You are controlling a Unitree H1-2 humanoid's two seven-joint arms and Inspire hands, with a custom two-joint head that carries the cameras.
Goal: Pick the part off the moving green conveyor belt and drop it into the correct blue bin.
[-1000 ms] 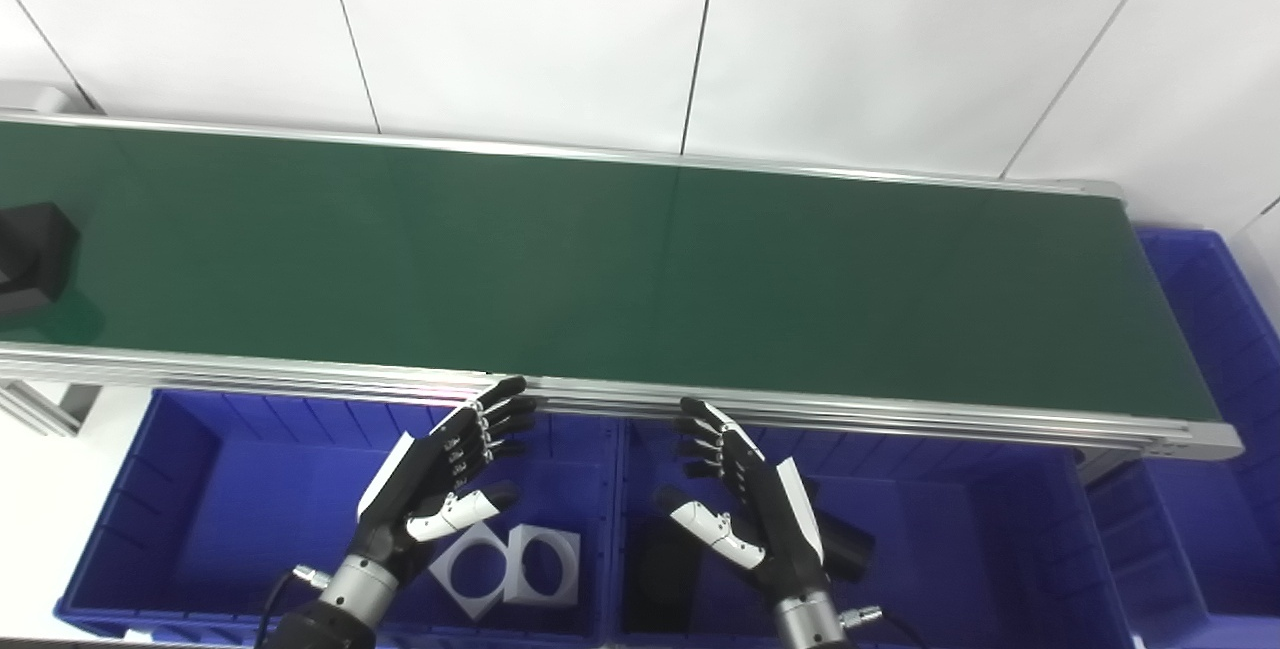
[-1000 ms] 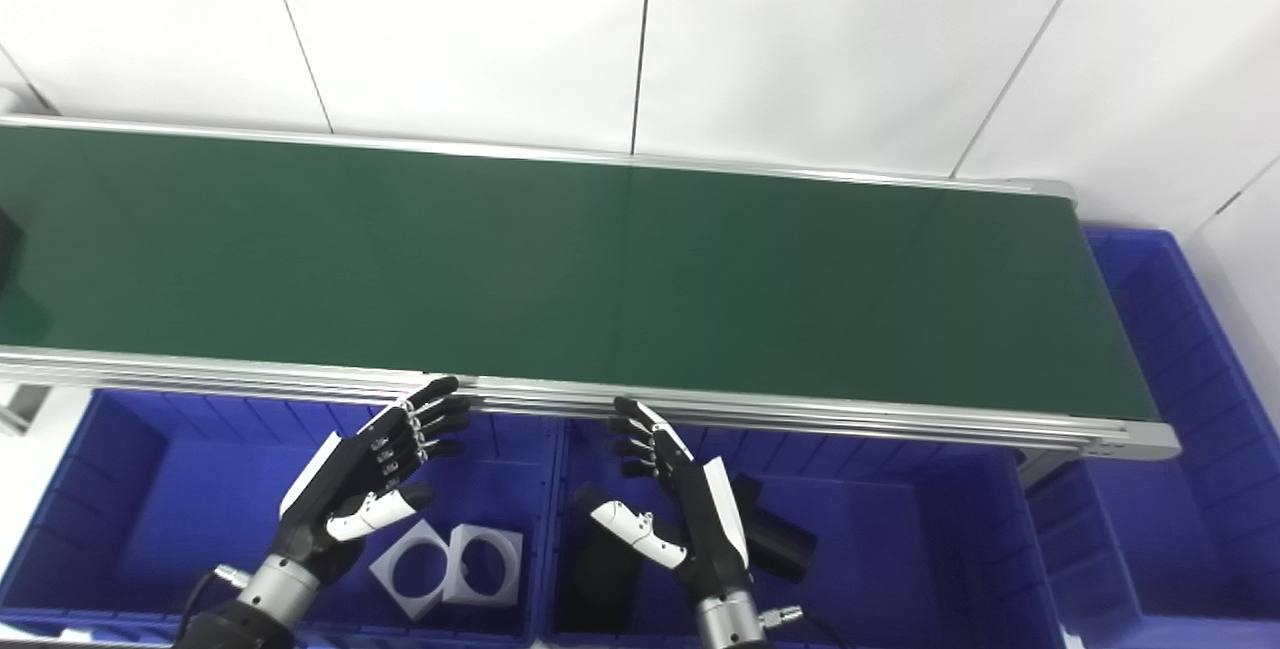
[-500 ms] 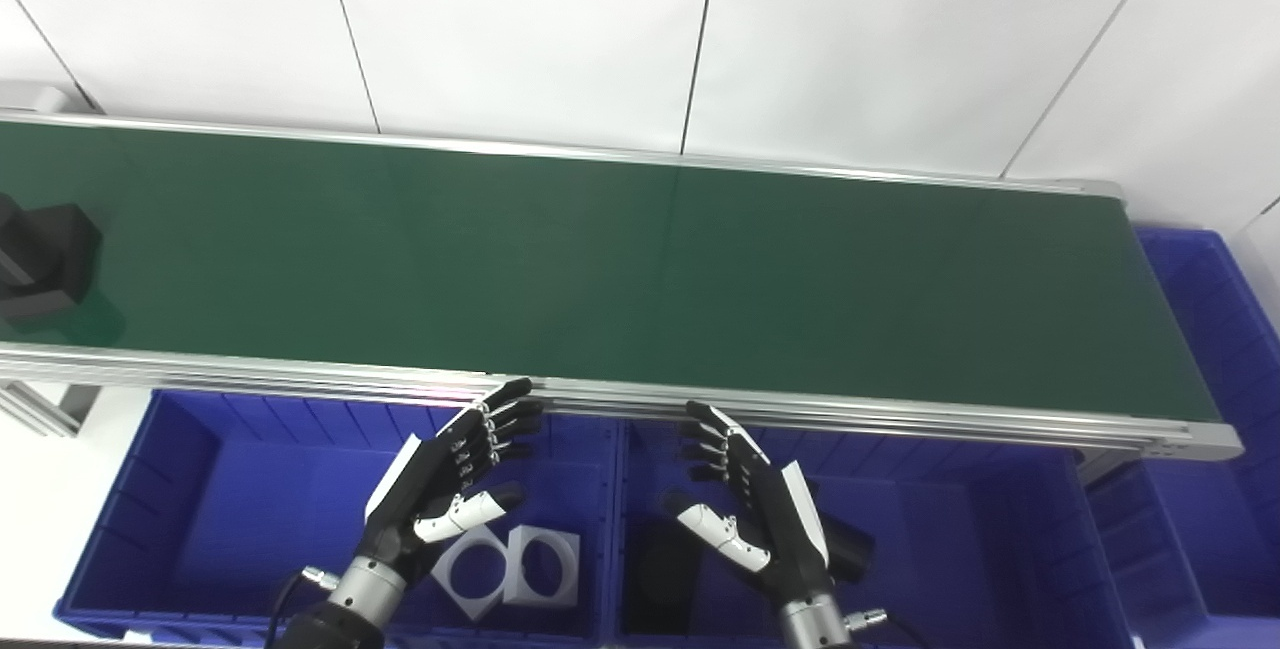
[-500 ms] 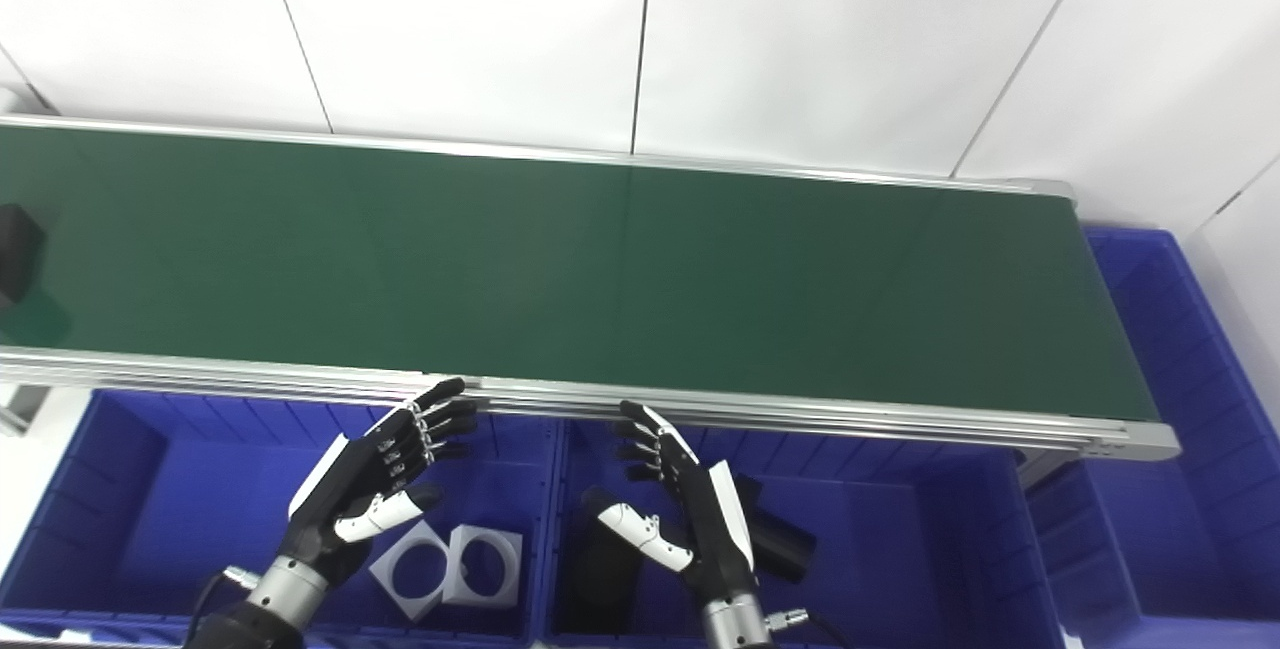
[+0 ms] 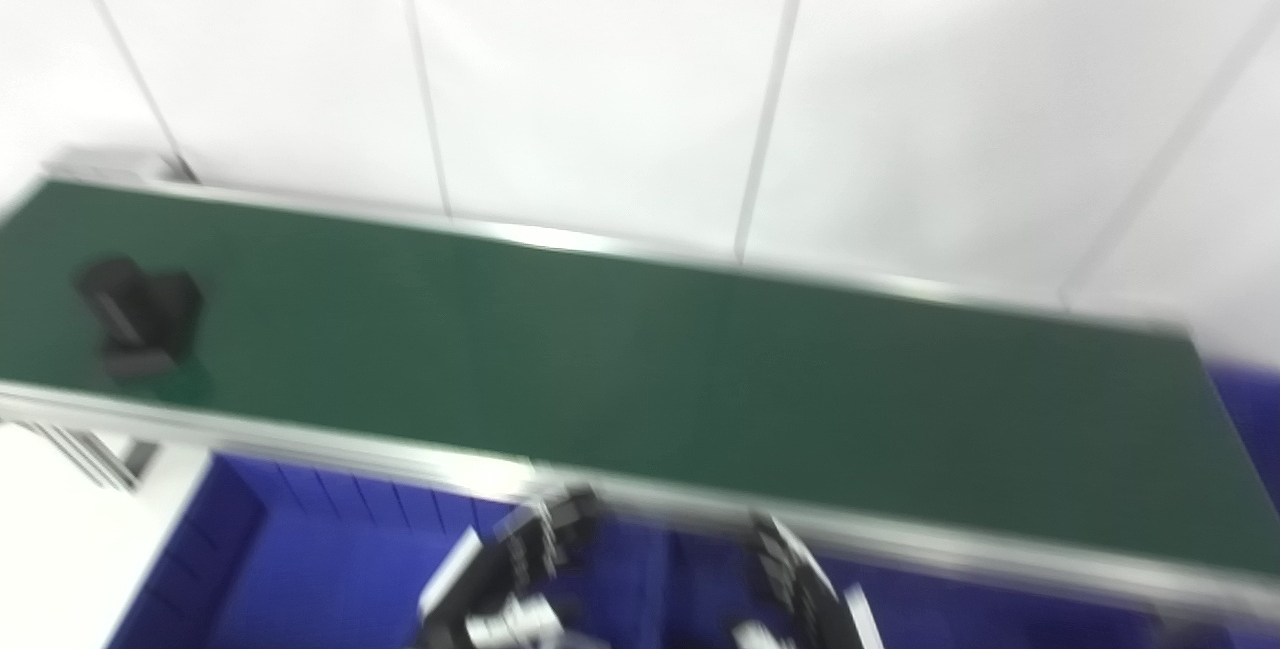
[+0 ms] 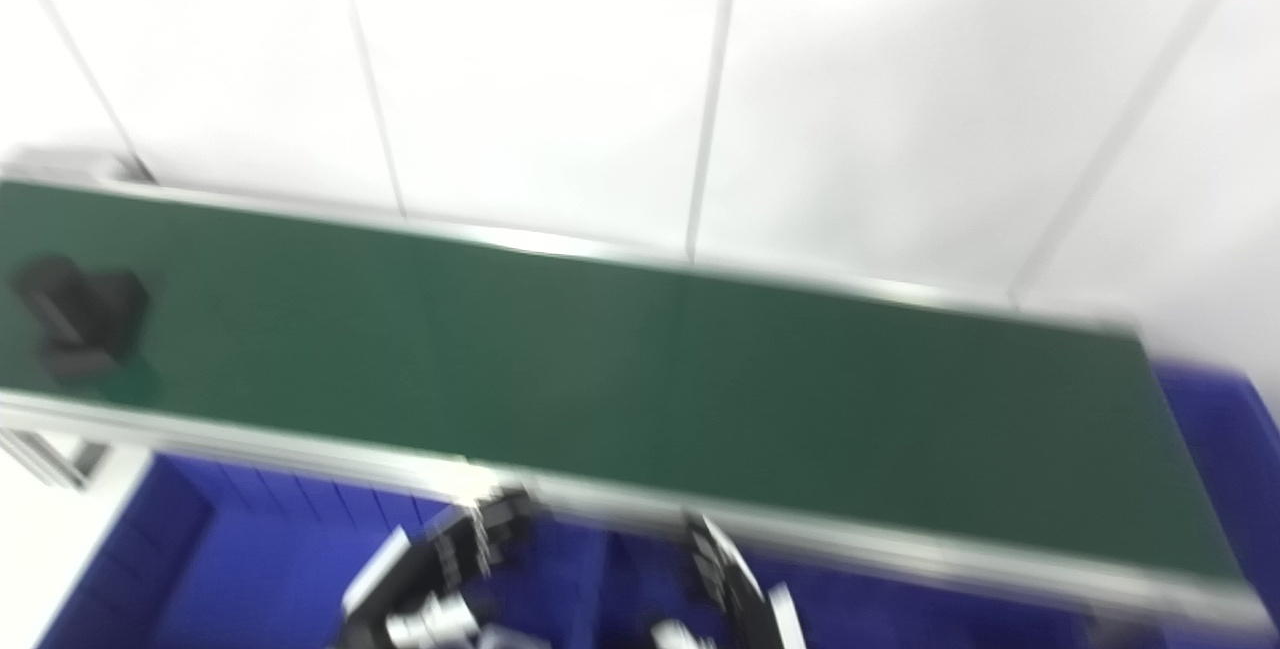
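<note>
The green conveyor belt point(image 5: 640, 369) carries one black part point(image 5: 140, 314) at its far left end, well apart from both hands. The blue bin point(image 5: 300, 569) lies beneath the hands. The left hand point(image 5: 510, 579) and right hand point(image 5: 800, 589) hold nothing; blur hides their finger spread. Pick and drop both remain.

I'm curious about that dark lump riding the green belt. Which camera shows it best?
The left eye view: the black part sits whole, clear of the frame's edge. In the right eye view it lies nearer the left edge. Both views are blurred.
</note>
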